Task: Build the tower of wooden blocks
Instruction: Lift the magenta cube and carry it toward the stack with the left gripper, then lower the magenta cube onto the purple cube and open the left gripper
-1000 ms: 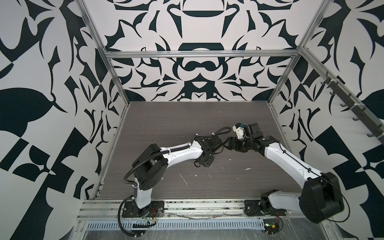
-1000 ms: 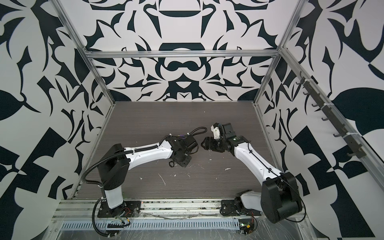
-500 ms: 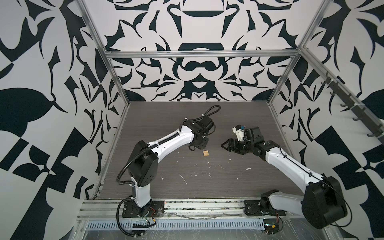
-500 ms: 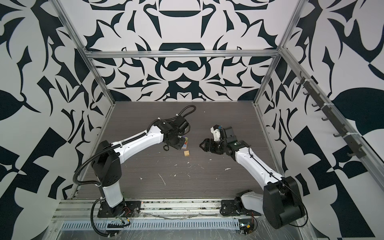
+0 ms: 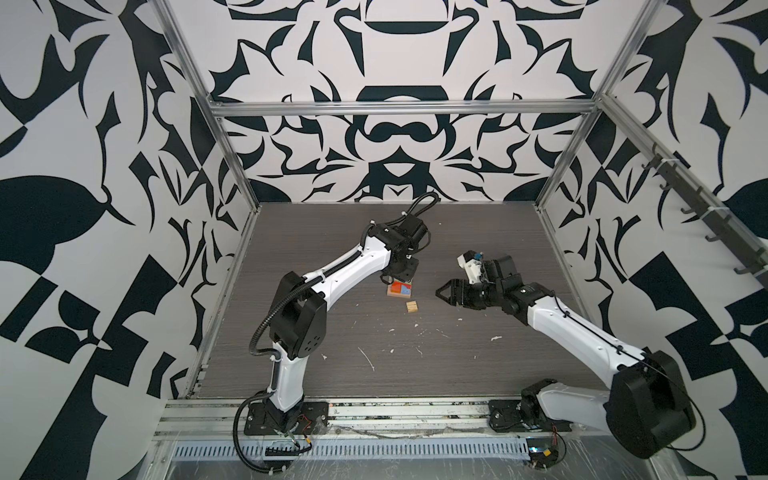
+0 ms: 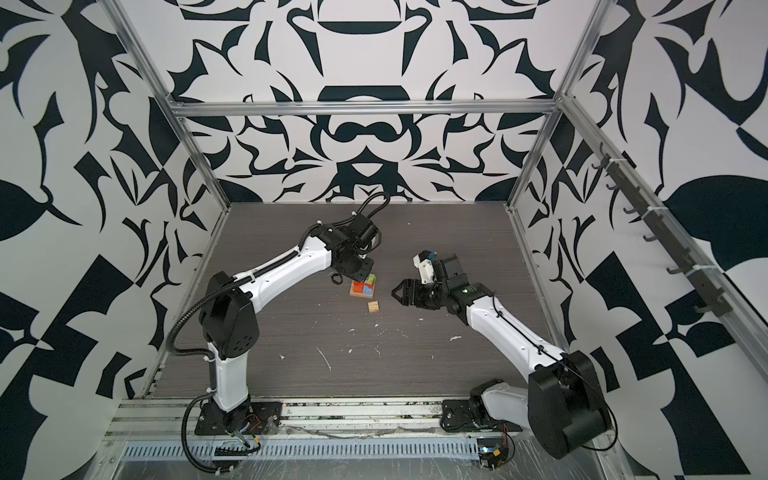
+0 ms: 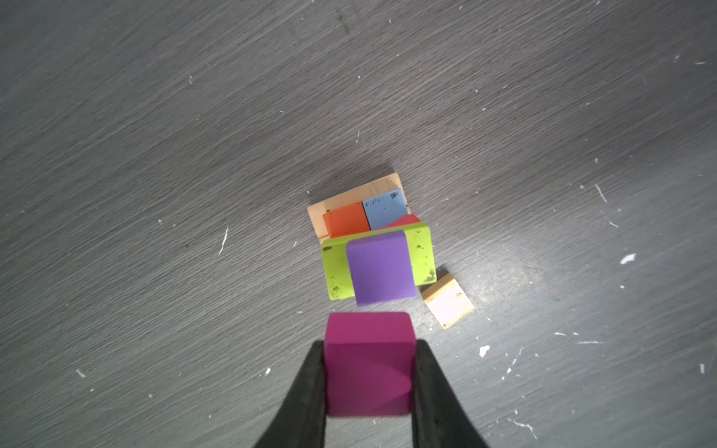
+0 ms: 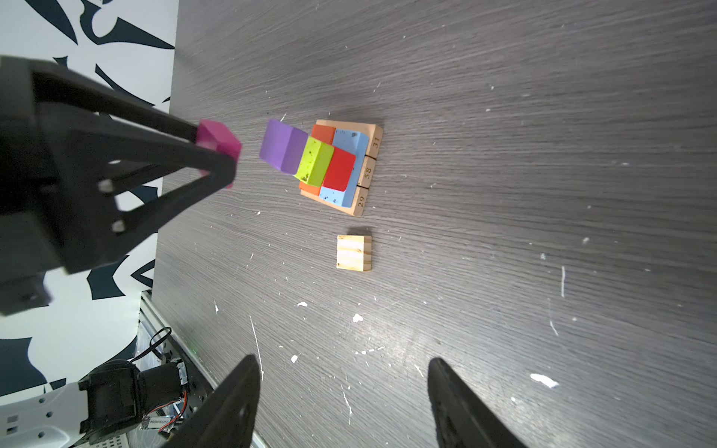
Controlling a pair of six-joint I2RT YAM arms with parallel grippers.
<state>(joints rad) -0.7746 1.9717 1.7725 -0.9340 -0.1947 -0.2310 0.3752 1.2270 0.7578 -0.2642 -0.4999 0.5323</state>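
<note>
Your left pincer [image 7: 369, 347] is shut tight on the magenta cube [image 7: 368, 372]. Its two black fingers press the cube's sides and hold it up off the table [image 7: 155, 155].

Just past that cube is the wood block tower [image 5: 400, 289]. A small gap shows between the magenta cube and the purple cube [image 7: 380, 267], so they are not touching. The purple cube is the top block. It sits on the lime-green block [image 7: 335, 267]. Under the green one are the red block [image 8: 339, 170], the orange block [image 7: 345, 223] and the blue block [image 7: 386, 209]. At the bottom are flat tan blocks [image 8: 366, 170] with numbers on their ends.

A loose tan cube [image 7: 448, 300] lies flat on the table just beside the tower, not touching it.

Further off, your right pincer [image 8: 341, 362] has its fingers spread apart with nothing in them. It points at the loose tan cube and the tower, well apart from both. White specks dot the dark table around them.
</note>
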